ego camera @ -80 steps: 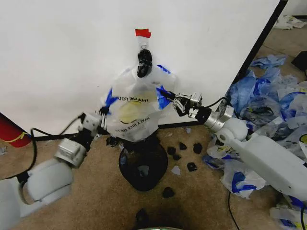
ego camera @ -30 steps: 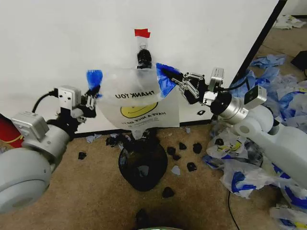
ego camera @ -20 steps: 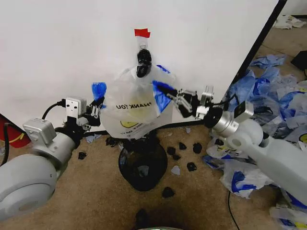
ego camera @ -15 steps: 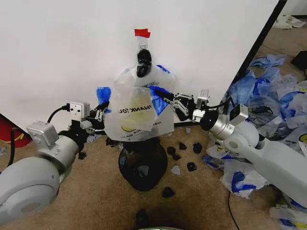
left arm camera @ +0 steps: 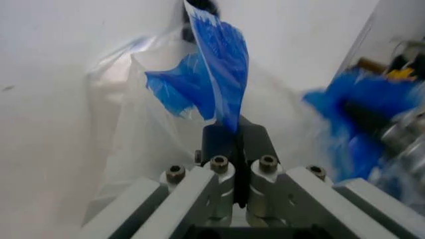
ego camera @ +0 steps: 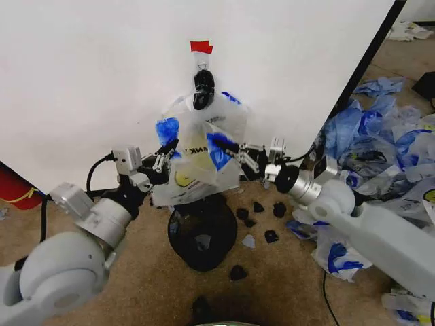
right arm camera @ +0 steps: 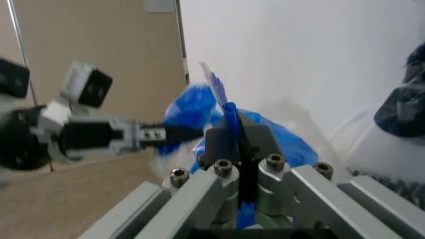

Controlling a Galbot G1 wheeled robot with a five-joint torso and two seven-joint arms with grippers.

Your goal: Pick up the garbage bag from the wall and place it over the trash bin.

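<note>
The garbage bag (ego camera: 194,163), whitish with a yellow smiley and blue handles, is held bunched between my grippers, in front of another bag hanging from a black clip (ego camera: 202,88) on the white wall. My left gripper (ego camera: 165,147) is shut on its left blue handle (left arm camera: 222,69), and its fingers (left arm camera: 219,142) pinch the plastic. My right gripper (ego camera: 231,146) is shut on the right blue handle (right arm camera: 229,112); the right wrist view also shows the left gripper (right arm camera: 166,133) close opposite. The trash bin (ego camera: 202,234), round and black, stands on the carpet directly under the bag.
Red tape (ego camera: 202,46) marks the wall above the clip. Black scraps (ego camera: 262,207) lie on the carpet right of the bin. A heap of blue-and-clear bags (ego camera: 380,136) covers the floor at right. A red cylinder (ego camera: 17,187) stands at far left.
Both grippers have drawn inward toward each other and slightly up, each keeping its handle. The bag, earlier stretched wide and flat, is now bunched narrow under the clip.
</note>
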